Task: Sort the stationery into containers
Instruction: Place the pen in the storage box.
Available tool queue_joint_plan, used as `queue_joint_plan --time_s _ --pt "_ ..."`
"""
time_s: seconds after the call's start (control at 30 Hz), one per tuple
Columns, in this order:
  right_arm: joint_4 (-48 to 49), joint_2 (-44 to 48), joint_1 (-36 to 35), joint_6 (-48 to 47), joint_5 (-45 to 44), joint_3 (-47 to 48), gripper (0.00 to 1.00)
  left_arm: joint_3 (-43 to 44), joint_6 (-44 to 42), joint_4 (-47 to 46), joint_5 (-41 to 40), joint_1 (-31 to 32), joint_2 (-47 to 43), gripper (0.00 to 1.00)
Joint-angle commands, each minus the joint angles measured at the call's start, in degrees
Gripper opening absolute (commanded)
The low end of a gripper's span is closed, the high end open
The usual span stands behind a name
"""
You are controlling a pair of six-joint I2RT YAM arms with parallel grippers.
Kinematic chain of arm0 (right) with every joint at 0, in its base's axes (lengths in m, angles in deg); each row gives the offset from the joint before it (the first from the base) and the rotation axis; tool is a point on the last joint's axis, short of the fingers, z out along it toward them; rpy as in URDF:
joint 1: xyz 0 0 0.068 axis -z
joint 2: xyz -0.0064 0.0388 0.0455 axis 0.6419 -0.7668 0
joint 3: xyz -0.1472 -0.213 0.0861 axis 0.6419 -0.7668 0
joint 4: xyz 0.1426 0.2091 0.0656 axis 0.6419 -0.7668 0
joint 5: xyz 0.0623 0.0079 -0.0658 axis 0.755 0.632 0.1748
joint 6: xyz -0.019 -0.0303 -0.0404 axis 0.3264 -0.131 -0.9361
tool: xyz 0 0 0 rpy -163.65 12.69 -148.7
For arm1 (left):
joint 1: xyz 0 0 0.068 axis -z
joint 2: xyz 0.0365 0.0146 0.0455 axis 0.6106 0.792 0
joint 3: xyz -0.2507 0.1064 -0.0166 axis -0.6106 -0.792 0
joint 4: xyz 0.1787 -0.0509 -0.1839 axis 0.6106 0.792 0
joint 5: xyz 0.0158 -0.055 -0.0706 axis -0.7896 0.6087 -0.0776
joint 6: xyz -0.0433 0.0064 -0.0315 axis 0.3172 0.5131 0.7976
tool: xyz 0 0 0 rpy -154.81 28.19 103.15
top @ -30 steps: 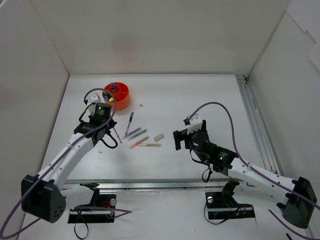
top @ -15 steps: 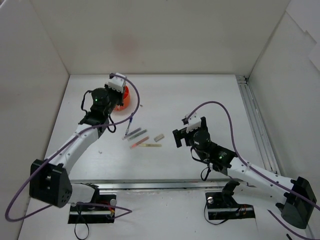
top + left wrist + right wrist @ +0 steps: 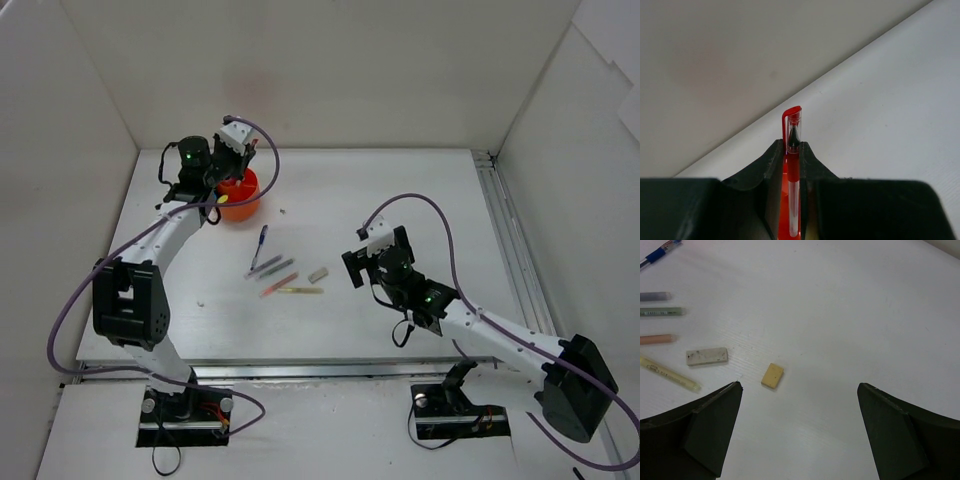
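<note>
My left gripper (image 3: 232, 160) hangs over the orange organizer (image 3: 240, 199) at the back left. It is shut on a red pen (image 3: 793, 172), whose capped end (image 3: 792, 120) sticks out past the fingertips in the left wrist view. Orange shows below, between the jaws. A blue pen (image 3: 261, 243), two grey pens (image 3: 270, 266), a reddish pen (image 3: 279, 285), a yellow pen (image 3: 300, 290) and a grey eraser (image 3: 318, 273) lie mid-table. My right gripper (image 3: 799, 387) stands open low over the table, with a beige eraser (image 3: 772, 375) just ahead of its left finger.
White walls close off the back and both sides. A metal rail (image 3: 510, 250) runs along the table's right edge. A small speck (image 3: 282, 211) lies right of the organizer, and another (image 3: 200, 300) by the left arm.
My left arm has lifted away from the row of pens and swung back over the organizer with the red pen. The right gripper has edged slightly towards the back.
</note>
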Motion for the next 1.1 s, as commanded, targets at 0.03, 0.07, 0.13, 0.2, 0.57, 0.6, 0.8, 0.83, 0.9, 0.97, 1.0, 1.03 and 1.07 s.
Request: queue_joint_plan --time_s 0.03,0.07,0.13,0.2,0.57,0.6,0.8,0.83,0.9,0.97,1.0,1.03,1.07 --pt "5.2 -2.9 1.8 -0.9 2.1 5.0 0.98 5.5 1.0 -5.4 7.5 -0.3 4.2 0.00" --pt "5.1 -3.3 2.1 -0.9 2.4 5.6 0.98 5.6 1.6 -7.2 7.5 -0.3 4.8 0.00" --pt "5.1 -4.5 2.6 -0.9 3.4 6.2 0.98 5.4 1.7 -9.0 7.8 -0.8 5.9 0.00" --pt "5.1 -5.0 3.1 -0.8 4.1 6.7 0.98 5.3 1.8 -11.3 8.3 -1.5 7.7 0.00" --pt "5.8 -8.3 6.0 0.3 7.7 8.0 0.98 1.4 17.8 -34.6 18.6 -8.4 15.7 0.00" --pt "5.9 -8.8 6.2 0.4 8.0 8.1 0.98 2.2 18.5 -34.7 19.4 -8.9 16.1 0.00" --pt "6.7 -9.4 6.7 0.8 9.2 8.3 0.98 1.1 16.3 -32.4 20.0 -8.9 15.7 0.00" --pt "6.8 -9.4 6.7 0.8 9.3 8.3 0.98 0.4 15.9 -32.1 18.6 -8.9 15.4 0.00" --pt "7.1 -9.8 6.8 0.9 9.8 8.1 0.98 -1.0 14.2 -31.3 18.2 -8.9 14.6 0.00" --pt "7.6 -10.1 7.1 0.9 10.2 8.3 0.98 -2.0 13.2 -29.7 18.2 -8.9 13.6 0.00" --pt "7.6 -10.4 7.1 0.9 10.4 8.4 0.98 -2.1 13.0 -29.3 17.8 -8.9 13.2 0.00" --pt "7.6 -10.6 7.1 0.9 10.6 8.7 0.98 -2.1 13.0 -28.4 16.7 -8.9 13.1 0.00" --pt "7.8 -10.7 7.2 0.8 11.1 8.8 0.98 -1.9 12.8 -27.5 16.2 -8.9 12.9 0.00"
